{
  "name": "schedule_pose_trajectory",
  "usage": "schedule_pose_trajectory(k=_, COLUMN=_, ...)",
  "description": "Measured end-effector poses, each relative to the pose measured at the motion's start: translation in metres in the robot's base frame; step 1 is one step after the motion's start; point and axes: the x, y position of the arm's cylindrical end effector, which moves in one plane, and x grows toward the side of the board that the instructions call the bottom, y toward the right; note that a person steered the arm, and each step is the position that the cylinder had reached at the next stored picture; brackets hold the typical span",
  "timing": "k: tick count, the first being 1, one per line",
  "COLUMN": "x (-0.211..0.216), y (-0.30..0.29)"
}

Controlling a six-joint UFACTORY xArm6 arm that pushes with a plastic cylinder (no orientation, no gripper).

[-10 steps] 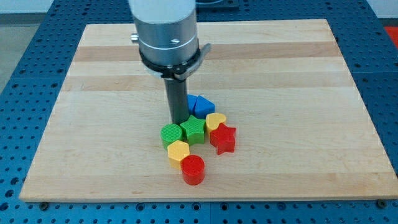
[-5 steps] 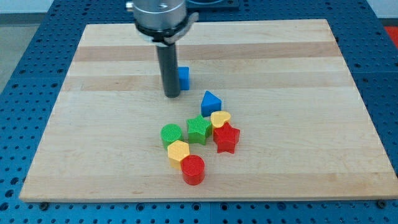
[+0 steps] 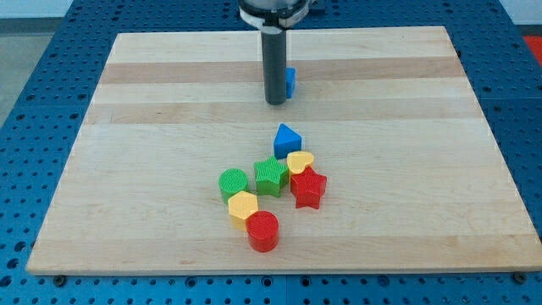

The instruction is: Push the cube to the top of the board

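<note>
Touching blue cube [image 3: 290, 82]: my tip [image 3: 275, 102].

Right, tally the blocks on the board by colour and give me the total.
Blue: 2, the blue cube right of my tip and the blue triangular block.
Green: 2, the green cylinder and the green star.
Yellow: 2, the yellow heart and the yellow hexagon.
Red: 2, the red star and the red cylinder.
Total: 8.

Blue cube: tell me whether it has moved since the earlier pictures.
Yes. The blue cube went toward the view's top and right, away from the blue triangle; my tip sits at its left.
</note>
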Motion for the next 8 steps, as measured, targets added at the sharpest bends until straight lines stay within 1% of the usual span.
schedule_pose_trajectory(k=2, x=-0.043, y=0.007)
schedule_pose_trajectory(k=3, x=-0.057, y=-0.019)
schedule_pose_trajectory(k=4, x=-0.069, y=-0.018)
schedule_pose_trajectory(k=5, x=-0.069, y=-0.018)
schedule_pose_trajectory(k=6, x=-0.064, y=0.008)
schedule_pose_trajectory(k=8, x=-0.063, y=0.092)
